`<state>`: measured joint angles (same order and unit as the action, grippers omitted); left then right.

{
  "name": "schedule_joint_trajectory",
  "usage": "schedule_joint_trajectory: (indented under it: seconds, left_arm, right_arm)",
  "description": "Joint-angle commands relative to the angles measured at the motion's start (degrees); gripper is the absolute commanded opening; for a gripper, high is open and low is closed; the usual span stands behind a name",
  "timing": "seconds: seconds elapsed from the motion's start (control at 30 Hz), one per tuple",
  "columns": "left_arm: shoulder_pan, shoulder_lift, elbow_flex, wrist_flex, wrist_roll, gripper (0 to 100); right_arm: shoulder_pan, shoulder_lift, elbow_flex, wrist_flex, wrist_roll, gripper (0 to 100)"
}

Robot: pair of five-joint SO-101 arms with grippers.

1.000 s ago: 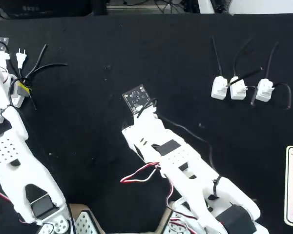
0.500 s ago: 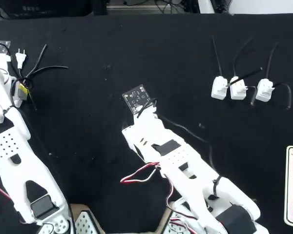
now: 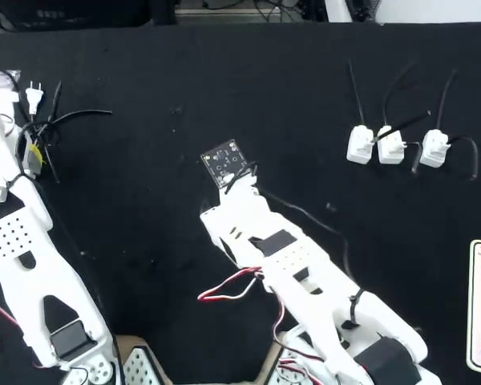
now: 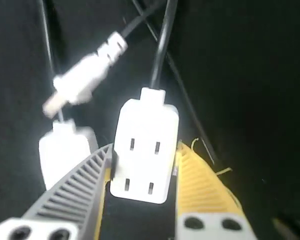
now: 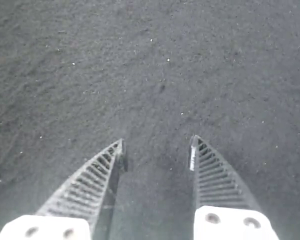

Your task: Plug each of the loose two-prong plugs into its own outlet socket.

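The left gripper (image 4: 144, 150) is clamping a seemingly light, rigid outlet socket (image 4: 146, 132) by its flat sides; the right gripper (image 5: 157, 141) is hovering, fingers apart.

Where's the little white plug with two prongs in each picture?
High view: the white two-prong plug lies at the table's far left edge.
Left wrist view: the plug lies beyond the white outlet socket clamped in the jaws.
Right wrist view: open jaws above the black table.
Shared landmark: the yellow pad.
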<state>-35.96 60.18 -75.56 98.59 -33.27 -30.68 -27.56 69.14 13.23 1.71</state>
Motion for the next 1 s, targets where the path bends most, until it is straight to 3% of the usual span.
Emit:
schedule_joint_trajectory:
  seconds: [0.0, 0.2, 0.53, 0.7, 0.97]
  left_arm:
    - [0.22, -4.92, -7.52, 2.37, 5.01, 3]
    - [-0.75, -12.66, 2.07, 2.46, 11.78, 3]
    - [4.44, -46.77, 50.15, 1.14, 13.63, 3]
    - [9.54, -62.33, 75.56, -6.07, 18.99, 3]
    - [24.04, -77.80, 111.43, -22.68, 19.08, 3]
  right_arm:
    - [-0.70, -2.24, -0.13, -1.41, 0.53, 18.8]
    - [-0.53, -2.24, -0.13, -1.41, 0.53, 18.8]
    - [0.70, -2.77, -0.13, -1.23, 0.53, 18.8]
    - [5.45, -2.86, -0.66, 0.26, 0.09, 18.8]
    - [8.88, -5.14, -2.33, 5.98, 0.09, 18.8]
